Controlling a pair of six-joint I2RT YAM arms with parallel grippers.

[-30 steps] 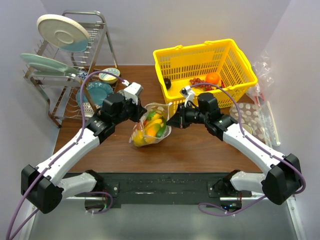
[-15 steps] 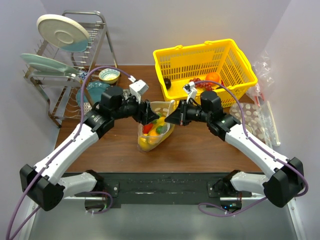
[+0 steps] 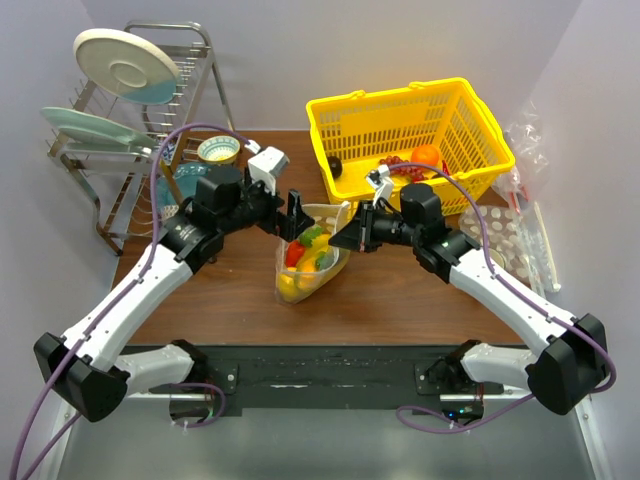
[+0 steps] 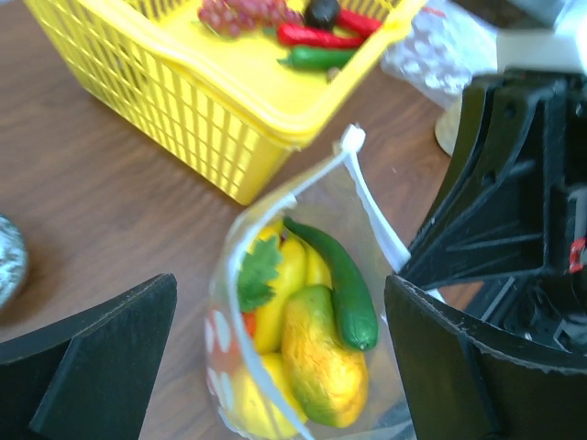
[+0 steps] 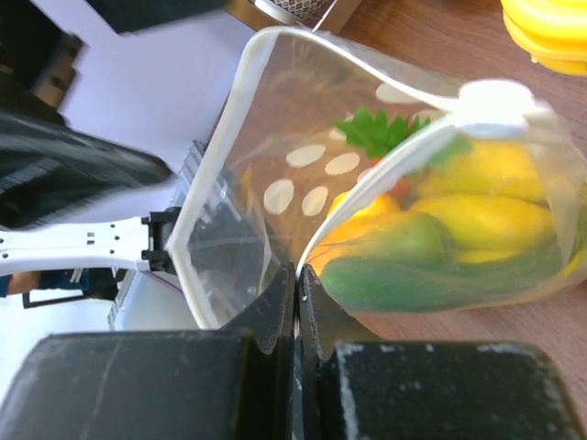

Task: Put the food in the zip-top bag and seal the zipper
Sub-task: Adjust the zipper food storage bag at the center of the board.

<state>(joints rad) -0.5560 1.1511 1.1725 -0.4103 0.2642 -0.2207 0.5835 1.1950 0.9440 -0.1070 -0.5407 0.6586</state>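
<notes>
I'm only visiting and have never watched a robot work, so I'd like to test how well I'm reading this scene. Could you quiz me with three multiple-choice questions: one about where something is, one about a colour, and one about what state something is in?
1. Where is the mango-like fruit relative to the zip-top bag?
A. beside it
B. under it
C. inside it

2. What colour is the basket?
A. red
B. yellow
C. blue

3. What is the right claw doing?
A. standing wide open
B. shut on the bag's edge
C. shut on nothing

Answers:
1 C: the left wrist view shows the fruit lying within the clear walls.
2 B: its mesh is yellow in the top view.
3 B: the right wrist view shows its fingers together with the plastic pinched between them.
</notes>
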